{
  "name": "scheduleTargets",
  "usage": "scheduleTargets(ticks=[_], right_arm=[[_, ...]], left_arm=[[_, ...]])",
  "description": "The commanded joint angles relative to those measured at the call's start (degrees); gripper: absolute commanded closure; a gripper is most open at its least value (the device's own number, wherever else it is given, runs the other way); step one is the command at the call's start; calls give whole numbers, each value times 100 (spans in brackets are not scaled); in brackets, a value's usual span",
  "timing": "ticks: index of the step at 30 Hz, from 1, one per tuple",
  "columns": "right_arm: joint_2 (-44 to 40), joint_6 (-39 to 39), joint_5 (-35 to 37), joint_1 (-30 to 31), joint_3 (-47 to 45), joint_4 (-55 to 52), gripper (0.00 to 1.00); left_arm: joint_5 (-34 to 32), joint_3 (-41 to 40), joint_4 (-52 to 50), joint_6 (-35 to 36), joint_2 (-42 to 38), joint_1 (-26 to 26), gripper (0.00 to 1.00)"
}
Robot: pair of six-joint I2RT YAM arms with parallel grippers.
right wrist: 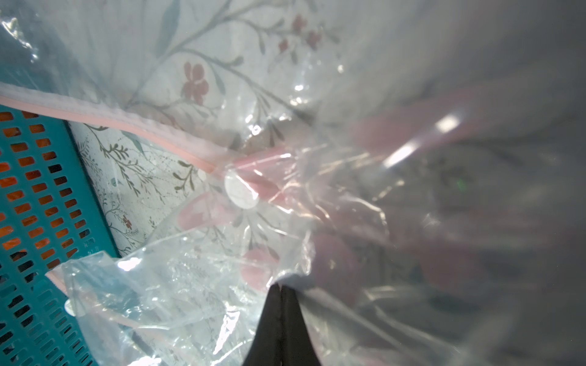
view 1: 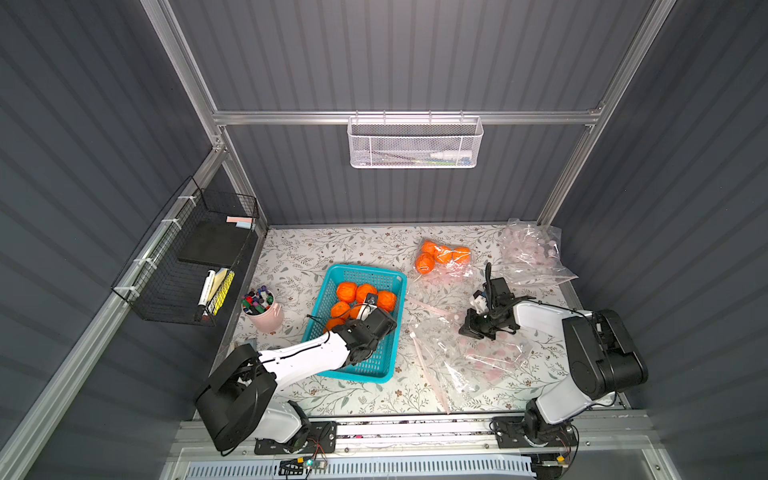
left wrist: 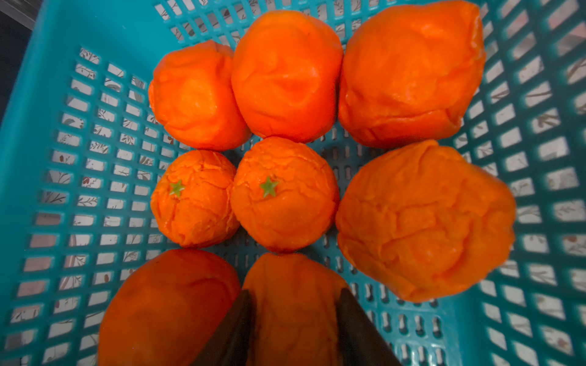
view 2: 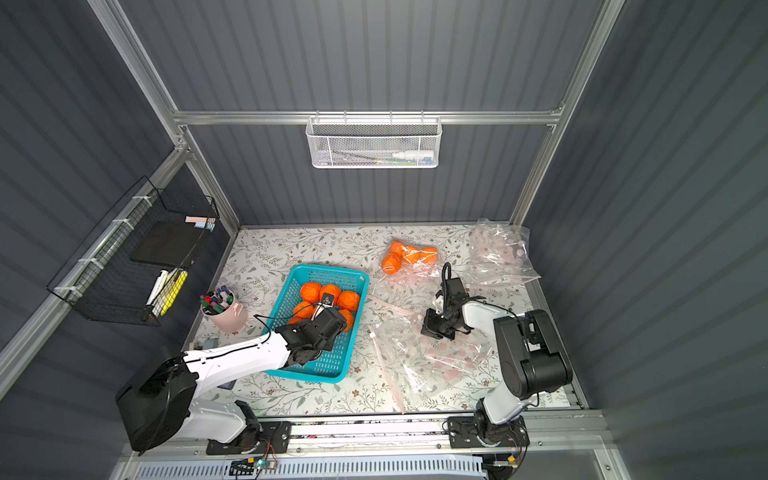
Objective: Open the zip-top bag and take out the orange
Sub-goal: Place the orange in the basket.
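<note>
My left gripper (left wrist: 296, 294) reaches down into the teal basket (left wrist: 79, 158), which holds several oranges. Its two dark fingers lie along both sides of one orange (left wrist: 295, 320) resting low in the basket; whether they still squeeze it is unclear. In both top views the left wrist hides those fingers. My right gripper (right wrist: 279, 286) is shut on a fold of a clear, crumpled zip-top bag (view 1: 478, 365) lying front right on the flowered table. The bag's pink zip strip (right wrist: 126, 120) runs toward the basket. Another bag with oranges inside (view 1: 442, 257) lies at the back.
Empty clear bags are heaped in the back right corner (view 1: 532, 253). A pink cup of markers (view 1: 262, 309) stands left of the basket. A black wire rack (view 1: 195, 266) hangs on the left wall and a white mesh basket (view 1: 415, 143) on the back rail.
</note>
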Motion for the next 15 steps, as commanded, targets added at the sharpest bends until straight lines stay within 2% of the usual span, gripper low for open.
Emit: scheduleTargets(ticks=[1, 4, 5, 6, 8, 11, 15], right_arm=[[-121, -47, 97, -29, -35, -89, 96], [-422, -32, 76, -29, 43, -238, 90], [-567, -72, 75, -29, 136, -410, 84], [-720, -118, 121, -29, 232, -581, 80], [-1139, -226, 453, -29, 471, -1121, 66], [-1729, -315, 1552, -29, 814, -1870, 45], [-2319, -286, 3364, -57, 955, -2569, 32]], left_arm=[[-97, -12, 160, 186, 124, 86, 45], [-10, 123, 136, 271, 130, 94, 33], [-4, 184, 89, 285, 112, 90, 23], [-23, 242, 23, 293, 87, 94, 19], [-49, 371, -115, 327, -13, 96, 14], [-18, 581, -328, 337, -267, 100, 12], [115, 789, -513, 321, -603, 98, 11]])
